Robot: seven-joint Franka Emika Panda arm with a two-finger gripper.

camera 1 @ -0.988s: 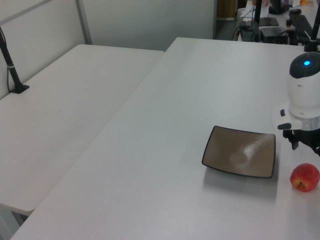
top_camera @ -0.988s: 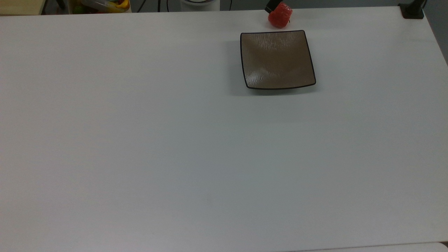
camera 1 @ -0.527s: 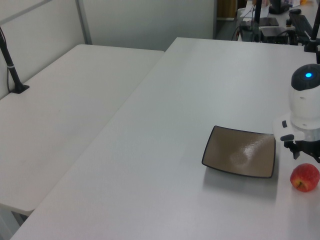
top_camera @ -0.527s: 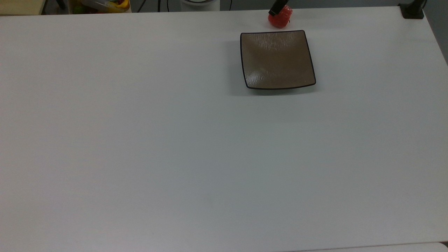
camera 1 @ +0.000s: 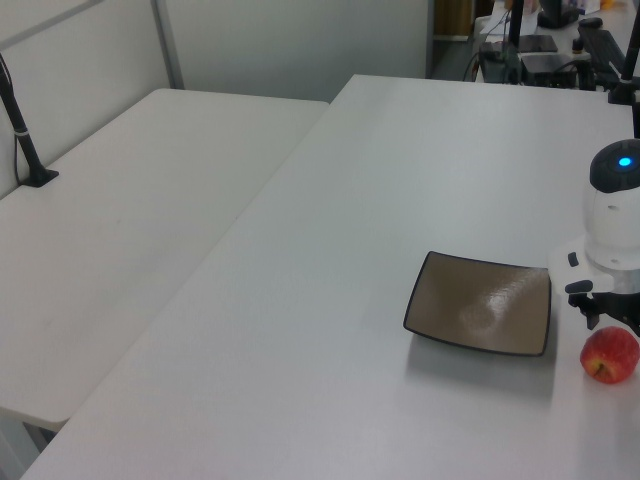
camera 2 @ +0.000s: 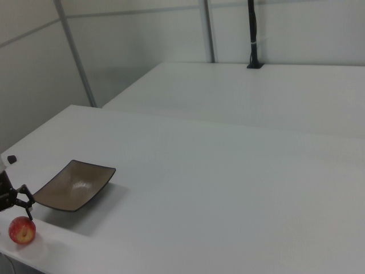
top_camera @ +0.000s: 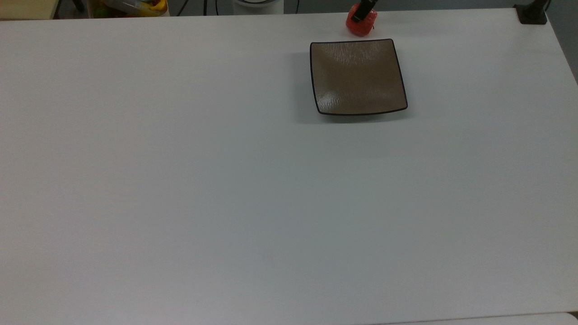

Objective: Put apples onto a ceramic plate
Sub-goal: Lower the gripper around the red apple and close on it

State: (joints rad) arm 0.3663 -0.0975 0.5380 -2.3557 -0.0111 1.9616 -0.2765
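A small red apple [camera 1: 610,354] lies on the white table just off one edge of the square brown ceramic plate [camera 1: 480,316], apart from it. The plate holds nothing. My gripper [camera 1: 613,325] hangs open right above the apple, its fingers spread to either side of the apple's top. In the top view a dark finger [top_camera: 362,13] overlaps the apple [top_camera: 361,25] at the table's far edge, beyond the plate [top_camera: 358,76]. At the right view's left edge a finger [camera 2: 26,204] stands above the apple [camera 2: 22,230], beside the plate [camera 2: 73,185].
The white arm [camera 1: 618,215] with a blue light rises above the gripper. A bin of coloured items [top_camera: 131,6] stands past the table's far left edge in the top view. A black post base [top_camera: 532,16] is clamped at the far right corner. A second white table [camera 1: 120,230] adjoins.
The arm has come down steadily, bringing the gripper from above the apple to just over its top. Apple and plate have stayed in place.
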